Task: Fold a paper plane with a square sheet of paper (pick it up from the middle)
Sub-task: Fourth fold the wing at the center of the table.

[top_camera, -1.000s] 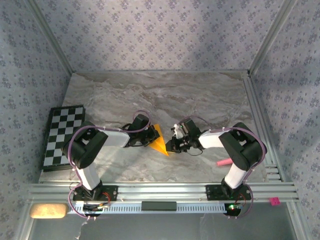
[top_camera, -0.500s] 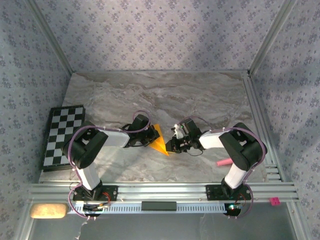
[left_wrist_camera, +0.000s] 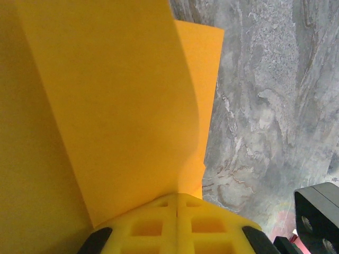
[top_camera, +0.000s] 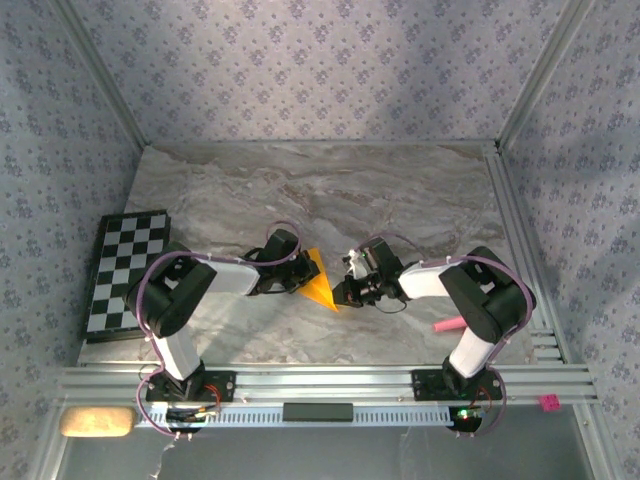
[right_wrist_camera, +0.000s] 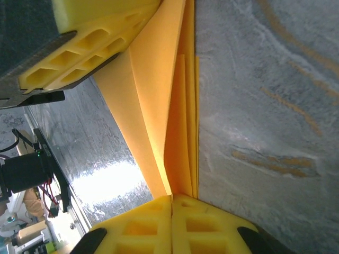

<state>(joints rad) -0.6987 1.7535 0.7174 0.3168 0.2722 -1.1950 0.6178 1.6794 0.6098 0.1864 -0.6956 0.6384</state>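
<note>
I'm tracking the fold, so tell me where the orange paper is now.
In the top view the orange paper is near the table's middle, gripped by the left gripper and the right gripper.

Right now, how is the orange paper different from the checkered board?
The orange paper is plain and folded to a point; the checkered board is black-and-white squares, a flat rectangle. The paper is in the middle, pinched by the left gripper and right gripper, jaws shut; the board lies untouched at the left edge of the table. Both are thin.
</note>
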